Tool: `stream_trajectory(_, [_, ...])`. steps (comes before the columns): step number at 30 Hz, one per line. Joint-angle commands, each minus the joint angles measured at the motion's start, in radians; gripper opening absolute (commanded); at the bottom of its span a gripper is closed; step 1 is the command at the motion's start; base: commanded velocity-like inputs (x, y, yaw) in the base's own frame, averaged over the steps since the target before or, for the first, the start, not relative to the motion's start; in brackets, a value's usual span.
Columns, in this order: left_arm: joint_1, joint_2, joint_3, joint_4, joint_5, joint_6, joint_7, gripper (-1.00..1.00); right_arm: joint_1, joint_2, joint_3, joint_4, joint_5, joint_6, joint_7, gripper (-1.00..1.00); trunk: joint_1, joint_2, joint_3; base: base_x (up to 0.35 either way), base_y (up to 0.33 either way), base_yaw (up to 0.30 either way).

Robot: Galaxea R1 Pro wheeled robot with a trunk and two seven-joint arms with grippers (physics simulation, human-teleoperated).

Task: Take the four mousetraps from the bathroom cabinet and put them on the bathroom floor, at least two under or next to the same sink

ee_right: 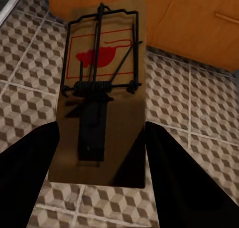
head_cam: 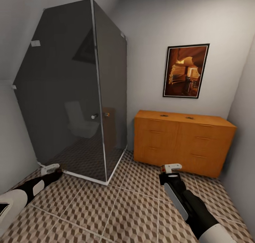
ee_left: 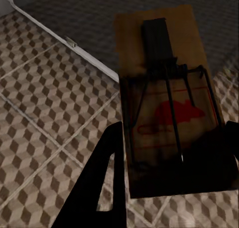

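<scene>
With each end effector clamped on a mousetrap, the left end effector on one mousetrap and the right end effector on another mousetrap, a slip could drop either onto the bathroom floor far from any sink. Two small things on the cabinet may be the remaining traps, and a springing bar could jolt a board loose.

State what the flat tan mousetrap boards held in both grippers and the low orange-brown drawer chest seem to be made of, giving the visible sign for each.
The flat tan mousetrap in the right gripper and the one in the left gripper look like plain matte wood boards with dark metal wire springs and a red printed mouse. The low orange-brown drawer chest looks like smooth wood or veneer, evenly coloured with faint grain, with slim handles, likely metal.
</scene>
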Motion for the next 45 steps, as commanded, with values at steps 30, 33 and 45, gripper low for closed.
stream_trajectory(30, [0.053,-0.14,-0.021,-0.002,-0.357,-0.378,0.37,-1.0,-0.001,0.053,0.006,0.09,0.001,0.0,-0.009,-1.0,0.0,-0.001,0.01,0.0,0.0,0.269])
stream_trajectory(33, [0.053,-0.142,-0.02,-0.002,-0.361,-0.378,0.368,-1.0,-0.001,0.071,0.007,0.117,0.005,0.0,-0.01,-1.0,0.0,-0.001,0.012,0.0,0.0,0.269])
stream_trajectory(45, [0.053,-0.145,-0.012,-0.007,-0.358,-0.317,0.326,-1.0,-0.001,0.08,0.066,0.137,0.002,-0.143,-0.017,-1.0,0.0,-0.001,0.016,0.0,0.0,0.277])
